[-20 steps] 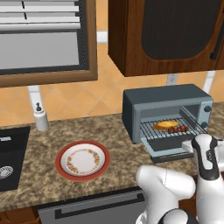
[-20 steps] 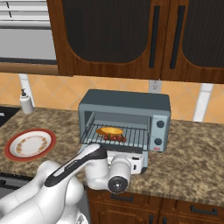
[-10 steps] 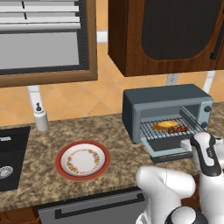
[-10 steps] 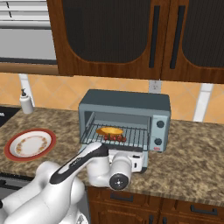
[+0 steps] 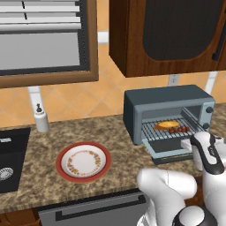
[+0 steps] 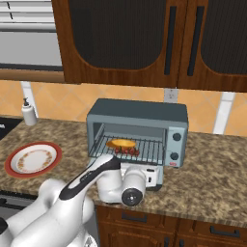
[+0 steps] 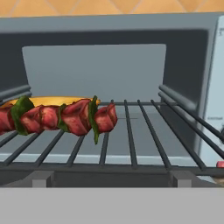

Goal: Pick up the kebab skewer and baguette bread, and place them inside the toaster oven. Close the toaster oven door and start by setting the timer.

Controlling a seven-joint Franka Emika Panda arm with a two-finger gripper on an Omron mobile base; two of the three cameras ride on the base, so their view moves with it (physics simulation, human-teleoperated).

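Loading done — door and timer outstanding

Counter [image 5: 48,145]: speckled brown stone, carries everything below.

Toaster oven [image 6: 140,116]: blue-grey box against the wall, knobs on its right side. Toaster oven door [image 5: 170,148] hangs dropped open toward the robot, largely hidden behind the arm in the right base view.

Arm and gripper: wrist sits low in front of the open door; jaws stand wide apart, holding nothing, the fingertips themselves visible at the bottom of the hand view.

Plate [image 5: 83,161]: red-rimmed, well left of the oven. Dispenser bottle [image 5: 41,120] by the wall.

Baguette bread [image 6: 121,143]: on the rack, toward the back left.

Kebab skewer [image 7: 61,117]: on the rack just in front of the bread, near the front edge.

Risk: swinging the door up with the wrist this close could jam it against the arm — or nudge the skewer.
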